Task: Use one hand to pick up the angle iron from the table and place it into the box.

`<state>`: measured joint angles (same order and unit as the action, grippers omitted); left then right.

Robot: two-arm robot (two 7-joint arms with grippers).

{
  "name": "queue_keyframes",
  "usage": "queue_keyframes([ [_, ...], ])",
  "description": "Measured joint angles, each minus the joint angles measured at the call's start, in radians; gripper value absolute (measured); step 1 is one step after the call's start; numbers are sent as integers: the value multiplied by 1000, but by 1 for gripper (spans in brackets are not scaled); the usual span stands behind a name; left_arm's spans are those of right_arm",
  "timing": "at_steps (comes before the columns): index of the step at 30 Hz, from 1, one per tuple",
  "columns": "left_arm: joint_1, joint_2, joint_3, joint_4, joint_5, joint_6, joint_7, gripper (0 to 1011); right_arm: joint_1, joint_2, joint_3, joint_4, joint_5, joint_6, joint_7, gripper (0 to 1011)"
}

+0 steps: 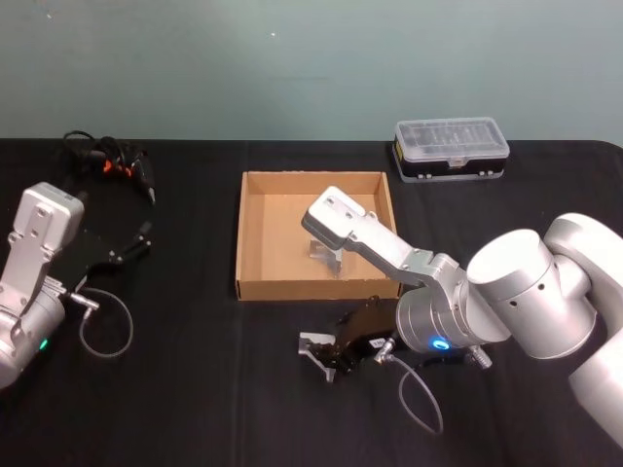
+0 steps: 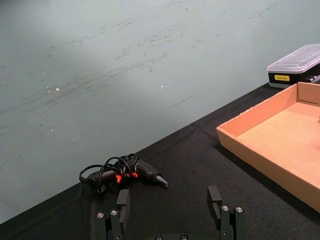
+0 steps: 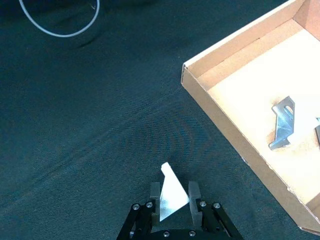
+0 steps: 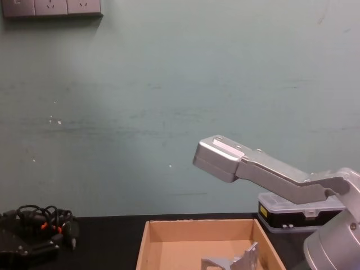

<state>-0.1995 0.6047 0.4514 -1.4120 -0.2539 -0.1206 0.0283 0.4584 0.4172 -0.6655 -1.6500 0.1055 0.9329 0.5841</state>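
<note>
Angle iron: a pale metal piece (image 3: 172,192) sits clamped between my right gripper's (image 1: 321,355) fingers, over the black table (image 1: 175,389), just near of the box's near wall and slightly right of its middle.
Right gripper: closed narrow on that angle iron, which stands up between the two pads (image 3: 194,192).
Step in hand: I judge the pick is made and the carry to the box is what I am on.
Next move: I'd need to take the piece far-ward over the near wall, high enough to clear the rim, then open above bare cardboard.
Box (image 1: 255,287): tan, shallow, no lid; two metal brackets (image 3: 284,122) already lie inside, toward its right side, so I should drop left of them.
Left gripper (image 2: 170,212): fingers spread wide, holding nothing, parked at the table's left.
Other things: a clear-lidded case (image 1: 451,148) far right; a black tool with a coiled cord (image 1: 115,161) far left.
</note>
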Motion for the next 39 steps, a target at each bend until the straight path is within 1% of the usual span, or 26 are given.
queue_keyframes([
  [5, 0, 0, 0, 0, 0, 0, 0, 1011, -8, 1, 14, -15, -1, -14, 0, 341],
  [8, 0, 0, 0, 0, 0, 0, 0, 1011, -11, 1, 34, -32, 0, -26, -1, 341],
  [9, 0, 0, 0, 0, 0, 0, 0, 1012, -12, -1, 49, -42, 4, -34, -5, 341],
  [12, 0, 0, 0, 0, 0, 0, 0, 1011, -12, -7, 76, -56, 12, -49, -15, 341],
  [13, 0, 0, 0, 0, 0, 0, 0, 1012, -9, -13, 93, -61, 16, -61, -23, 341],
  [15, 0, 0, 0, 0, 0, 0, 0, 1011, -3, -20, 106, -60, 18, -73, -32, 341],
  [16, 0, 0, 0, 0, 0, 0, 0, 1011, 5, -31, 120, -52, 20, -88, -43, 341],
  [18, 0, 0, 0, 0, 0, 0, 0, 1011, 12, -41, 131, -40, 20, -103, -56, 341],
  [19, 0, 0, 0, 0, 0, 0, 0, 1011, 21, -55, 144, -20, 20, -122, -71, 341],
  [21, 0, 0, 0, 0, 0, 0, 0, 1011, 38, -78, 157, 16, 20, -148, -90, 341],
  [22, 0, 0, 0, 0, 0, 0, 0, 1011, 38, -78, 157, 16, 20, -148, -90, 341],
  [23, 0, 0, 0, 0, 0, 0, 0, 1011, 51, -93, 162, 44, 20, -166, -100, 341],
  [26, 0, 0, 0, 0, 0, 0, 0, 1011, 81, -121, 167, 106, 12, -192, -121, 341],
  [27, 0, 0, 0, 0, 0, 0, 0, 1011, 97, -135, 167, 139, 5, -202, -130, 341],
  [28, 0, 0, 0, 0, 0, 0, 0, 1011, 97, -135, 167, 139, 5, -202, -130, 341],
  [30, 0, 0, 0, 0, 0, 0, 0, 1012, 123, -153, 162, 186, -7, -211, -138, 341],
  [31, 0, 0, 0, 0, 0, 0, 0, 1011, 140, -164, 156, 219, -17, -216, -142, 341],
  [32, 0, 0, 0, 0, 0, 0, 0, 1011, 149, -170, 153, 238, -23, -218, -143, 341],
  [33, 0, 0, 0, 0, 0, 0, 0, 1011, 167, -182, 147, 277, -34, -221, -146, 341],
  [34, 0, 0, 0, 0, 0, 0, 0, 1011, 167, -182, 147, 277, -34, -221, -146, 341],
  [35, 0, 0, 0, 0, 0, 0, 0, 1011, 184, -194, 141, 316, -44, -225, -148, 341],
  [39, 0, 0, 0, 0, 0, 0, 0, 1011, 219, -221, 130, 399, -64, -236, -150, 341],
])
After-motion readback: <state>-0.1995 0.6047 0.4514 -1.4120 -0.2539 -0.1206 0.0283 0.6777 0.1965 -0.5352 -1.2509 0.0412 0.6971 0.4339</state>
